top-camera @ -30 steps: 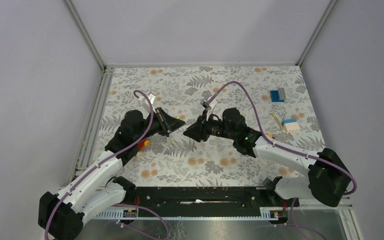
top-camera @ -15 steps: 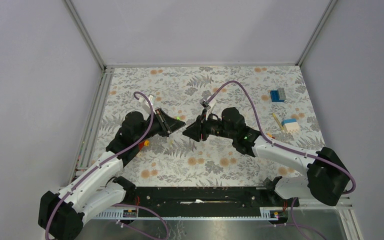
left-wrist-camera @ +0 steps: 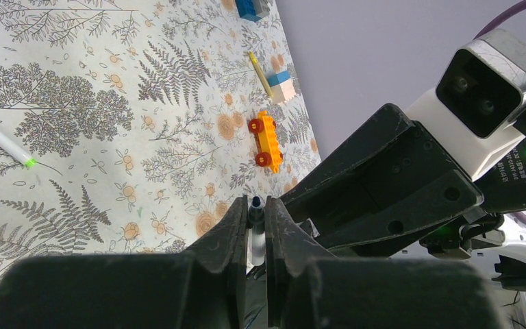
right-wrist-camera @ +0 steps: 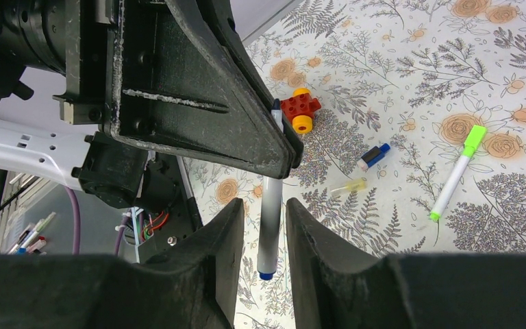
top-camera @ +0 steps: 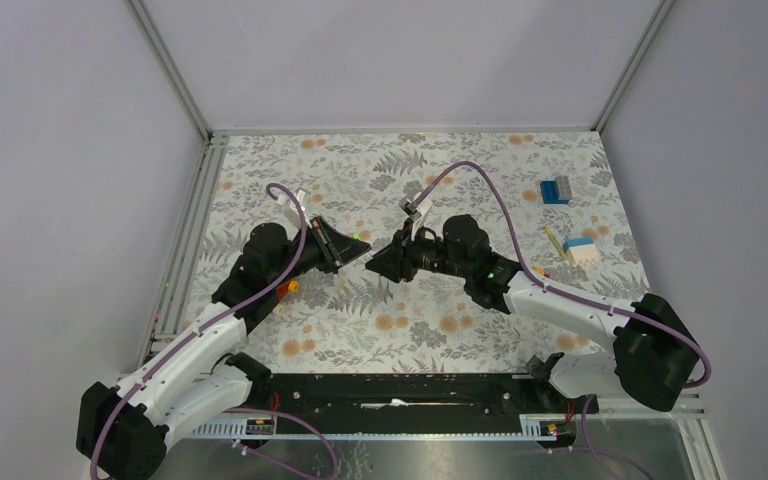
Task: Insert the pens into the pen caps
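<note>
My left gripper (left-wrist-camera: 255,204) is shut on a white pen (left-wrist-camera: 256,236) with a dark tip, held above the table. In the right wrist view that pen (right-wrist-camera: 269,226) hangs between my right gripper's (right-wrist-camera: 266,212) fingers, blue end toward the camera. Gaps show on both sides, so the right gripper is open around it. The two grippers meet tip to tip in the top view, left gripper (top-camera: 352,250) against right gripper (top-camera: 375,262). A dark blue pen cap (right-wrist-camera: 373,156) lies on the floral mat. Beside it lies a white pen (right-wrist-camera: 456,175) with bright green ends. A tan pen (top-camera: 555,243) lies far right.
A small yellowish clear cap (right-wrist-camera: 348,186) lies near the blue cap. A red and orange toy brick (right-wrist-camera: 300,108) sits under the left arm. An orange toy car (left-wrist-camera: 266,140), a blue-and-white brick (top-camera: 581,249) and a blue brick (top-camera: 555,190) are at the right side.
The right gripper has stayed where it was. The left arm and its pen have stayed put.
</note>
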`<action>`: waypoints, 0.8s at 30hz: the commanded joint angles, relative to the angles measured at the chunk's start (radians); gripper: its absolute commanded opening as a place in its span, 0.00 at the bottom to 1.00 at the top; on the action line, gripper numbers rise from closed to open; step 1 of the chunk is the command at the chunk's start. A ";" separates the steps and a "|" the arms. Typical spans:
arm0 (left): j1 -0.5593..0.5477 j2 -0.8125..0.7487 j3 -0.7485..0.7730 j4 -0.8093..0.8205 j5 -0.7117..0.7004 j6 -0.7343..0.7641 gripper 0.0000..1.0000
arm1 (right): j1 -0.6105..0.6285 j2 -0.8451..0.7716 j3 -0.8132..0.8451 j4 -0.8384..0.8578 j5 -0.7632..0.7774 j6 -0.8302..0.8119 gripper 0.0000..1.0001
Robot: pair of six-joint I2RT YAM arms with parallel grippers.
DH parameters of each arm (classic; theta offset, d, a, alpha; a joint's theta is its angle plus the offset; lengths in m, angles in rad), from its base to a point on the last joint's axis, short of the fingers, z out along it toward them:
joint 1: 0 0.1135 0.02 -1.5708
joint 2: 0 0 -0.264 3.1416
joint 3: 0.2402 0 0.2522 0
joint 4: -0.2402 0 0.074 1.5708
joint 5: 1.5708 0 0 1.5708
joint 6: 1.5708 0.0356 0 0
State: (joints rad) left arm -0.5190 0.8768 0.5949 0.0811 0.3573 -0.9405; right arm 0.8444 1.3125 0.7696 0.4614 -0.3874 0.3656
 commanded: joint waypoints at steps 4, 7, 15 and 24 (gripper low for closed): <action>0.001 -0.024 -0.011 0.072 -0.021 -0.009 0.00 | 0.005 0.008 0.038 0.043 -0.015 -0.003 0.36; 0.001 -0.025 -0.015 0.073 -0.021 -0.011 0.00 | 0.005 0.007 0.036 0.043 -0.014 -0.003 0.35; 0.001 -0.025 -0.015 0.075 -0.021 -0.015 0.00 | 0.005 0.010 0.037 0.045 -0.012 -0.003 0.32; 0.001 -0.027 -0.017 0.080 -0.024 -0.017 0.00 | 0.005 0.018 0.040 0.043 -0.014 -0.003 0.40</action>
State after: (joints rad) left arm -0.5190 0.8692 0.5789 0.0921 0.3500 -0.9512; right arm 0.8444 1.3273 0.7696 0.4614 -0.3870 0.3660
